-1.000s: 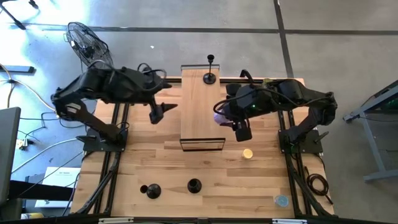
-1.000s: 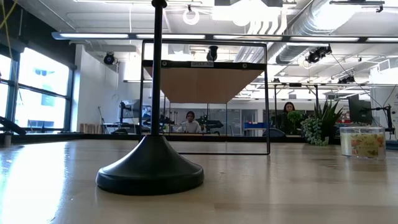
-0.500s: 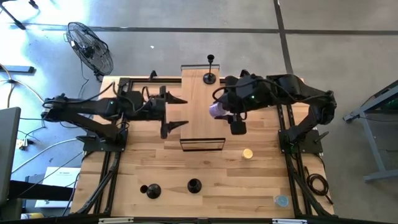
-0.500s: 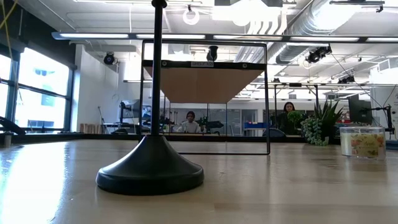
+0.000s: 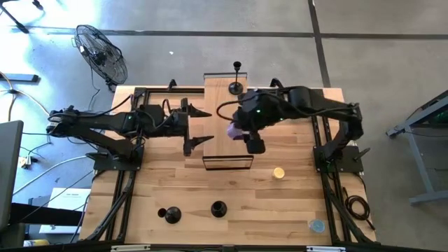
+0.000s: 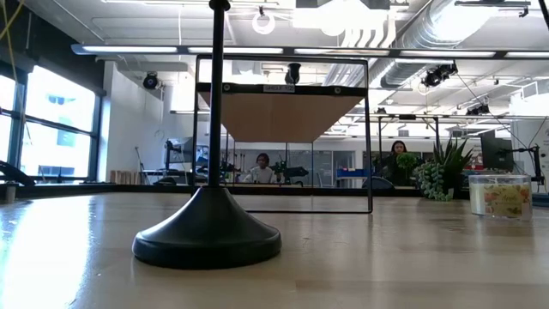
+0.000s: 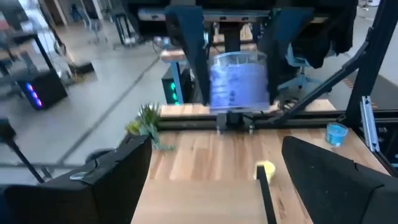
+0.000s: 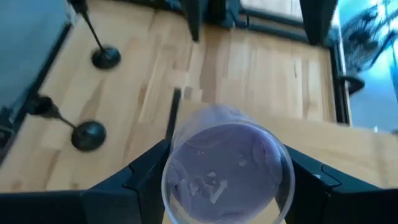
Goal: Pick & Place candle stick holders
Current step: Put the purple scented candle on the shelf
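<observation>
While your right gripper [image 8: 224,186] has its fingers [image 8: 134,180] clamped on a clear purple-tinted cup [image 8: 227,168], none of the candle stick holders is in hand. That cup hangs over the raised wooden shelf [image 5: 218,119] at the middle of the counter [image 5: 294,203], near the shelf's right edge. Your left gripper [image 5: 198,127] has its fingers [image 7: 112,180] spread wide and empty, hovering just off the shelf's left edge and facing the cup.

One tall holder [image 5: 236,87] stands on the shelf's far end. The other two holders stand on the counter near its front edge: one [image 5: 170,214] toward the front left, one [image 5: 218,208] just right of it at the front middle. They are well apart from both grippers. The nearest holder's base [image 6: 207,232] is left of the middle in the low view.

A yellow disc [image 5: 278,172] lies on the counter right of the shelf, and a blue disc [image 5: 318,225] near the front right corner.

I judge the step in hand to be moving the cup, perhaps toward a hand-over, not a holder pick. Next you would need to free a gripper, then bring it to the front edge and close on a thin stem without tipping it.
</observation>
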Motion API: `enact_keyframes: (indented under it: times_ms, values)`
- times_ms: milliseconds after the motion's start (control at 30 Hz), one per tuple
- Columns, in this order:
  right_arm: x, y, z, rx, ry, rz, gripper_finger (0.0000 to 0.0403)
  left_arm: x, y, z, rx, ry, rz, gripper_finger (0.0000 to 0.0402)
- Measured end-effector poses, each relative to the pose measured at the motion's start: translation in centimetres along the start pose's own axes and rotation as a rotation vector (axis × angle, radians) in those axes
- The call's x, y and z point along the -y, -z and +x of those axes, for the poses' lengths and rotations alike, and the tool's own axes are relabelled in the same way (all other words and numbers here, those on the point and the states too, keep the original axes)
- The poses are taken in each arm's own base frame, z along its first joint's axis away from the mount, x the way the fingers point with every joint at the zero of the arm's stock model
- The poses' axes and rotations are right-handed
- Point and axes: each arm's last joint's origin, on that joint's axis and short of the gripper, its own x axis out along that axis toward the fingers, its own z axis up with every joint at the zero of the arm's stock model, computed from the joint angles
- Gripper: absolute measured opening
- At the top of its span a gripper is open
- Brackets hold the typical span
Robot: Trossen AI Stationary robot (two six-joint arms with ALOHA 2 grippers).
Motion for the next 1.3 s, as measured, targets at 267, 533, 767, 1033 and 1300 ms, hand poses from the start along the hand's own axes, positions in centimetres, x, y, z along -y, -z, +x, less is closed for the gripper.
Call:
enact_keyframes:
  times_ms: [267,533,767,1033,1300]
  values:
    - [-0.1,0.4,0.7,-0.063,-0.002,-0.003,0.0223,-1.3,1.8,1.9,-0.120,0.060,-0.186,0.0356]
    - [-0.2,1.3,0.7,-0.153,-0.019,0.007,0.0223,-1.8,2.8,4.9,-0.094,0.220,-0.216,0.0356]
    - [-0.3,1.6,0.6,-0.191,-0.049,0.026,0.0223,-1.4,3.8,7.0,-0.077,0.255,-0.171,0.0356]
    - [-0.3,1.6,0.6,-0.193,-0.040,0.029,0.0223,-1.2,4.7,9.2,-0.014,0.249,-0.119,0.0356]
    - [-0.3,2.0,2.1,-0.271,-0.020,0.026,0.0223,-1.1,4.9,10.0,0.033,0.251,-0.116,0.0356]
